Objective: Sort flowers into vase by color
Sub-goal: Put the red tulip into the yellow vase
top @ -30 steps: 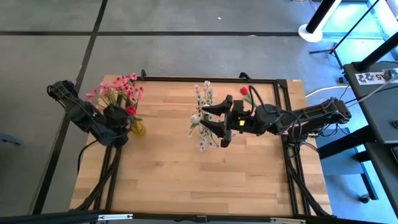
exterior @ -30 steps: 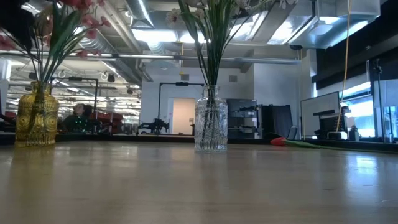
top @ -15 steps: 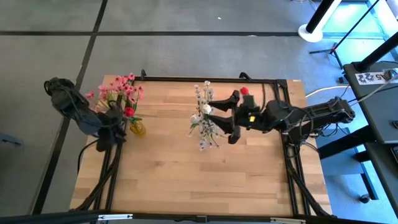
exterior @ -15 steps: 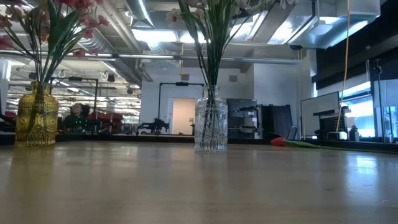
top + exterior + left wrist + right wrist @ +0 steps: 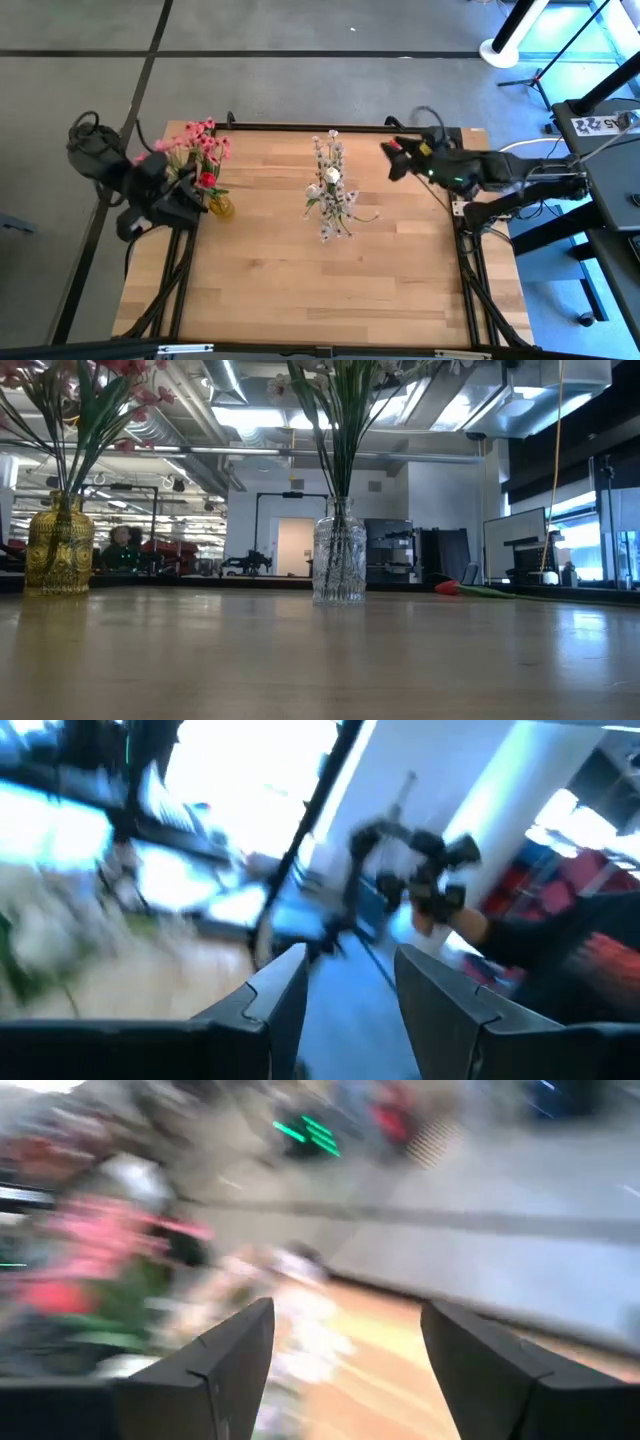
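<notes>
A yellow vase (image 5: 222,207) near the table's left edge holds pink blossom sprays (image 5: 195,140) and a red rosebud (image 5: 207,180). A clear glass vase (image 5: 339,560) in the middle holds white sprigs (image 5: 330,205) and two white rosebuds (image 5: 332,176). Another red rosebud (image 5: 447,588) lies on its side on the table at the far right. My left gripper (image 5: 192,200) is raised just left of the yellow vase, open and empty (image 5: 350,965). My right gripper (image 5: 388,160) hangs over the far right of the table, open and empty (image 5: 350,1315).
The wooden table (image 5: 300,280) has a dark frame along its edges (image 5: 300,127). Its near half is bare wood. Beyond the right edge stand a dark bench (image 5: 600,140) and cables.
My left gripper has risen beside the yellow vase and tipped up from pointing down to level. My right gripper has drawn back from the clear vase toward the table's far right corner, turning as it went. The flowers and both vases have stayed in place.
</notes>
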Motion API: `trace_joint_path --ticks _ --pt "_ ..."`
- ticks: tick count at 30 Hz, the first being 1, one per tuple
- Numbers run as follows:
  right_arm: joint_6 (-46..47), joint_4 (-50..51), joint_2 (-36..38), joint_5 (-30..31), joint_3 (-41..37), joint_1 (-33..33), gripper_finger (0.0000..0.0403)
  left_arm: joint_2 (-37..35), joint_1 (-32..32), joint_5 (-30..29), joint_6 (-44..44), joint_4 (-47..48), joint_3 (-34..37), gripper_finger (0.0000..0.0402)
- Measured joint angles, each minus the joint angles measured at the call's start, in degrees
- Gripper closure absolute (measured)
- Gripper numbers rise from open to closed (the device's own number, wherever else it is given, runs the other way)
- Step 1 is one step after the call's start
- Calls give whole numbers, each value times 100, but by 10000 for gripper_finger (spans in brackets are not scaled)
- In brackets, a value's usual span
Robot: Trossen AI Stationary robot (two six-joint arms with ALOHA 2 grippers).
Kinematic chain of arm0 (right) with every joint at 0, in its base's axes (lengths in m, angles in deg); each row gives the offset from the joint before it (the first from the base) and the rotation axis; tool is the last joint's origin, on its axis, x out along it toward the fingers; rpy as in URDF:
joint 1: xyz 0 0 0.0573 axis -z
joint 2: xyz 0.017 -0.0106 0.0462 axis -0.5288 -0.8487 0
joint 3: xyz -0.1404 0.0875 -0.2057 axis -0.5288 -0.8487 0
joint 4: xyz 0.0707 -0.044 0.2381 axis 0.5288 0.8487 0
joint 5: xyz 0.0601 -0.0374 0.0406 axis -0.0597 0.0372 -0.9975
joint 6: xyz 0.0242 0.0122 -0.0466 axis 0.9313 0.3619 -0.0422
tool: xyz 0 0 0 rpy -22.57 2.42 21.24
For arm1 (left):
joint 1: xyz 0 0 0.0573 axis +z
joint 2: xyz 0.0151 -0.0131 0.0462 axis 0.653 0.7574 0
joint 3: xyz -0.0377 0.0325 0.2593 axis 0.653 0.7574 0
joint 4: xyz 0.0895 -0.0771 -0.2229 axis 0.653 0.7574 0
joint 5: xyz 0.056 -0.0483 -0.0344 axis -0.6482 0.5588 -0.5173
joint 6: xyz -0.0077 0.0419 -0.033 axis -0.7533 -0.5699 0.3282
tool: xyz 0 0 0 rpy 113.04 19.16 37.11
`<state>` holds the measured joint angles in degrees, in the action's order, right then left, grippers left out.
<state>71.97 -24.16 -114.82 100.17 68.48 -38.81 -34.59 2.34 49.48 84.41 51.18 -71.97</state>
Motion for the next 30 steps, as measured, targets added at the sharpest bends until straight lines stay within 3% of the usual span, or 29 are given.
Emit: trace_joint_path --ticks 4,7,10,15,19,26,30 --pt "1427 2248 -202 -731 -20 917 150 121 5 -950 -1043 -315 0 255" --pt "1616 2692 -532 -1499 -241 1695 150 263 15 -1898 -1403 -346 0 255" --pt "1144 2595 -843 -2345 -537 2572 150 471 129 -2456 -1475 -339 0 255" --pt "14 2180 -1382 -3352 -996 4211 150 770 346 -2561 -1327 -323 9 255" --pt "-947 1439 -1952 -4184 -1187 5139 150 977 557 -2794 -1102 -345 9 255" --pt "-1704 491 -3140 -4519 -1215 5736 150 1261 1090 -2794 -765 -572 9 255" --pt "-1909 458 -3670 -4519 -1217 5846 150 1325 1417 -2740 -744 -562 9 255"
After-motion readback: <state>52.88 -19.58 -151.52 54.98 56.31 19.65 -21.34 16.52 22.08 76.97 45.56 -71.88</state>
